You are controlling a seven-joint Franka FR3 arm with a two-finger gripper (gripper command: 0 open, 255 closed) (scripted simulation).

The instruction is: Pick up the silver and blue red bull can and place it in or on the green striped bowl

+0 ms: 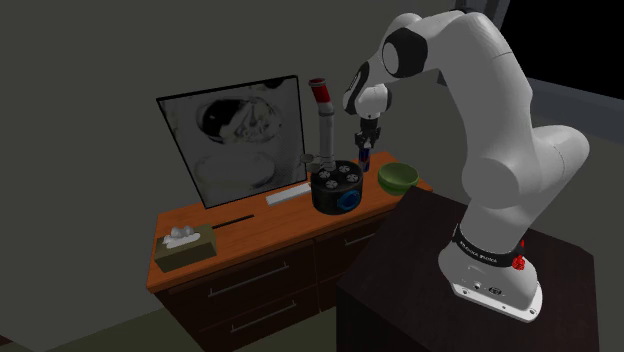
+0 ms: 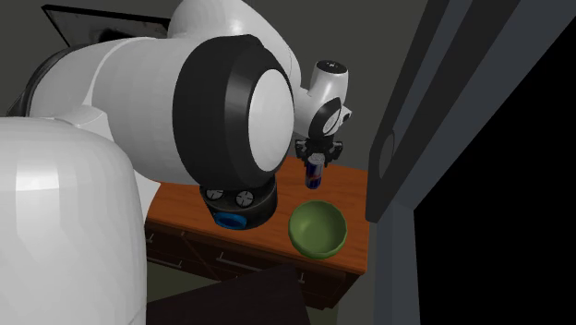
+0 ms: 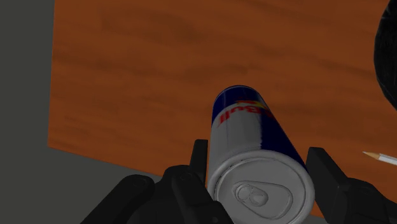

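- Fingers [image 3: 326,179] pinch the Red Bull can [image 3: 251,143] near its top; red "Bull" lettering reads on the blue and silver side.
- Bare counter [image 3: 140,76] under them, its edge near; green bowl [image 2: 318,229] sits close by.

My pincer [image 3: 259,163] clasps the silver-and-blue can [image 3: 245,137] upright; the green bowl [image 1: 397,177] sits on the surface [image 1: 260,230] nearby.

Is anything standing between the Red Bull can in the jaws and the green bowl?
Nothing visible does. The Red Bull can, clasped by the gripper, has just bare wooden dresser top between it and the green bowl. The black round holder stands off to the side of that line.
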